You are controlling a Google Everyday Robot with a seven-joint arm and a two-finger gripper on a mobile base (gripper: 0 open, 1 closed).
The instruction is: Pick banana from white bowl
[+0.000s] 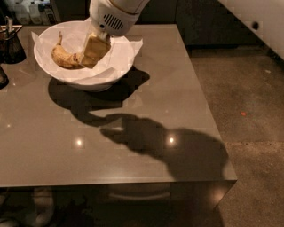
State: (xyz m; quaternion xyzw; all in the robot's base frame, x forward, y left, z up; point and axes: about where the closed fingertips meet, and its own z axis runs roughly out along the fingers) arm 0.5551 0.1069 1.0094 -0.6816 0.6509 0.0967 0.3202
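Observation:
The white bowl (106,75) stands at the table's far left, lined with crumpled white paper (126,48) that sticks past its rim. The banana (64,57), yellow-brown with a dark stem pointing up at its left end, is held above the bowl. My gripper (88,57) reaches down over the bowl from the white wrist (113,17) above and sits at the banana's right end, holding it. The banana's right tip is hidden behind the gripper.
A dark container with utensils (9,44) stands at the table's left edge, beside the bowl. Bottles (31,11) stand beyond the table's far edge. The brown table (146,111) ends at the right over a concrete floor (248,111). The arm's shadow (168,146) falls across the table.

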